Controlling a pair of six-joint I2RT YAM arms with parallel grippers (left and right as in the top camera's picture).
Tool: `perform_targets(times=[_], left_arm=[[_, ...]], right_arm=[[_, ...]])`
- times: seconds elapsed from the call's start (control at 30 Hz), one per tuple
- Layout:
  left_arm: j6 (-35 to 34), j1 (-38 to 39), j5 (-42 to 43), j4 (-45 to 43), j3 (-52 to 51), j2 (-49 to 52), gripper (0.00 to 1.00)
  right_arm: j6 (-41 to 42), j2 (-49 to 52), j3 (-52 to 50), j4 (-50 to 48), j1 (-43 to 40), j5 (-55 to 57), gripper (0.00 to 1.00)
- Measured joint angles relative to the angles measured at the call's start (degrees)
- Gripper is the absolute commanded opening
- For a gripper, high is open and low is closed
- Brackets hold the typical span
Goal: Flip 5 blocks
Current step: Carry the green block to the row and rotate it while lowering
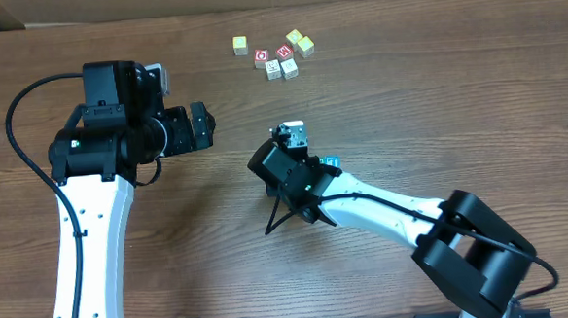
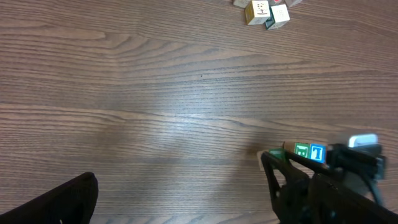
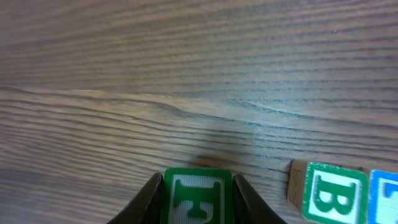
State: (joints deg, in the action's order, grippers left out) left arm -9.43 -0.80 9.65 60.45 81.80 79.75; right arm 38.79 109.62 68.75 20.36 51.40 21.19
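Observation:
In the right wrist view, my right gripper (image 3: 198, 202) is shut on a green-printed block (image 3: 198, 194) with a letter F, just above the wood. To its right stand a green B block (image 3: 331, 193) and a blue-printed block (image 3: 385, 198), side by side. The left wrist view shows that same green block (image 2: 301, 150) and blue block (image 2: 318, 152) beside my right arm. Two whitish blocks (image 1: 272, 69) (image 1: 289, 68) lie at the far middle of the table. My left gripper (image 1: 202, 124) hangs open and empty, well left of them.
Yellow-faced cubes (image 1: 240, 45) (image 1: 300, 41) and red-faced cubes (image 1: 261, 56) (image 1: 283, 52) sit in the far cluster with the whitish blocks. The right arm (image 1: 384, 212) stretches from the near right corner to mid-table. The table's far edge (image 1: 354, 1) runs behind the cluster.

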Motion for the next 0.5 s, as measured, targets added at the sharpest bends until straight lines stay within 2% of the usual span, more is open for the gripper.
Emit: perform_targets(times=[0.17, 0.33, 0.5], left_arm=[[0.0, 0.0, 0.0, 0.0, 0.0, 0.0, 1.00], [0.0, 0.0, 0.0, 0.0, 0.0, 0.0, 1.00], [0.0, 0.0, 0.0, 0.0, 0.0, 0.0, 1.00]], right_arm=[[-0.4, 2.8, -0.2, -1.0, 0.0, 0.2, 0.26], [-1.0, 2.8, -0.3, -1.5, 0.0, 0.2, 0.39], [-1.3, 2.8, -0.3, -1.6, 0.0, 0.2, 0.45]])
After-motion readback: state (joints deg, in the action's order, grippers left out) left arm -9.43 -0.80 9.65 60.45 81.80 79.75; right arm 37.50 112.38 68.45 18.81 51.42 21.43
